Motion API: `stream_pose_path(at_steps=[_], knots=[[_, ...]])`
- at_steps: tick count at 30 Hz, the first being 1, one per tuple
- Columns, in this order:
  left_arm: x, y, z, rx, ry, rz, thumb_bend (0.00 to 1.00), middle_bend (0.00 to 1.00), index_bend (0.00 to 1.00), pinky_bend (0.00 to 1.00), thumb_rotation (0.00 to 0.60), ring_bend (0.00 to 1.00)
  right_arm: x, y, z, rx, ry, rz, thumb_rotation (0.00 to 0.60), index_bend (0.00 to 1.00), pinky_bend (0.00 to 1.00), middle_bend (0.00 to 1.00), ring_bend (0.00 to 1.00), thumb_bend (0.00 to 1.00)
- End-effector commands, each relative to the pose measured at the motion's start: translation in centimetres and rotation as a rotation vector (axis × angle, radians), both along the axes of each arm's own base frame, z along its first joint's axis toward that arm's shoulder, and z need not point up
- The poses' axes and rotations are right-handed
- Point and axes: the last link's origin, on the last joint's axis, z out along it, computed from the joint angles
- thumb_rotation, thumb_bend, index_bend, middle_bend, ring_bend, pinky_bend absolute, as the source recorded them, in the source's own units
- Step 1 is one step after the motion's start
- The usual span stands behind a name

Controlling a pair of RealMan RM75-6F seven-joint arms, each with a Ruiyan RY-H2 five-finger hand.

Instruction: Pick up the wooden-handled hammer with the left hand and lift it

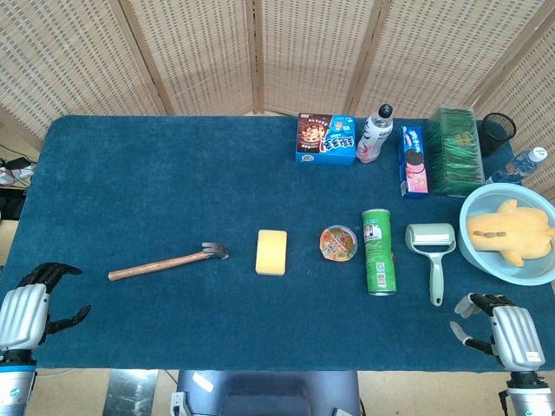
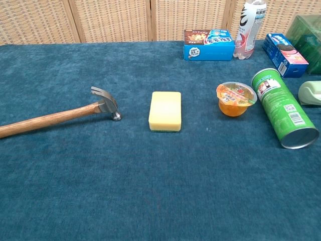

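The wooden-handled hammer (image 1: 165,263) lies flat on the blue table, its metal claw head to the right and its handle running left toward the table's left side. The chest view shows the hammer (image 2: 55,117) at left, the handle cut off by the frame edge. My left hand (image 1: 30,308) hovers at the table's front left corner, below and left of the handle end, fingers apart and holding nothing. My right hand (image 1: 503,329) sits at the front right corner, also empty with fingers spread. Neither hand shows in the chest view.
A yellow sponge (image 1: 271,251) lies right of the hammer head, then a jelly cup (image 1: 338,243), a green can (image 1: 378,251) on its side and a lint roller (image 1: 432,251). A blue bowl (image 1: 486,260) holds a yellow toy. Boxes and bottles line the back edge.
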Motion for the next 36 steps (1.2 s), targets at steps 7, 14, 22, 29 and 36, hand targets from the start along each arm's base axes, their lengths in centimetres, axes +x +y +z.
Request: stream_pose_path(at_steps=[7, 14, 22, 29, 36], knots=[[-0.2, 0.3, -0.6, -0.048, 0.008, 0.029, 0.23, 0.32, 0.34, 0.25, 0.600, 0.20, -0.3, 0.0, 0.3, -0.007, 0.008, -0.014, 0.600, 0.54, 0.44, 0.58, 0.52, 0.29], [0.3, 2.4, -0.7, -0.096, 0.050, -0.001, 0.23, 0.32, 0.34, 0.26, 0.600, 0.20, -0.7, 0.0, 0.3, -0.011, -0.003, -0.024, 0.600, 0.54, 0.44, 0.58, 0.52, 0.29], [1.4, 6.2, -2.8, -0.233, 0.111, -0.054, 0.23, 0.32, 0.34, 0.26, 0.600, 0.20, -1.3, 0.4, 0.6, -0.032, -0.006, -0.045, 0.600, 0.54, 0.45, 0.58, 0.52, 0.29], [2.7, 9.2, -5.1, -0.317, 0.120, -0.095, 0.23, 0.32, 0.33, 0.28, 0.600, 0.20, -1.7, 0.9, 1.0, -0.052, -0.001, -0.068, 0.600, 0.54, 0.45, 0.58, 0.52, 0.29], [3.0, 11.2, -7.6, -0.361, 0.116, -0.096, 0.24, 0.32, 0.32, 0.28, 0.600, 0.20, -2.0, 1.3, 1.3, -0.059, 0.003, -0.085, 0.600, 0.54, 0.45, 0.58, 0.52, 0.29]])
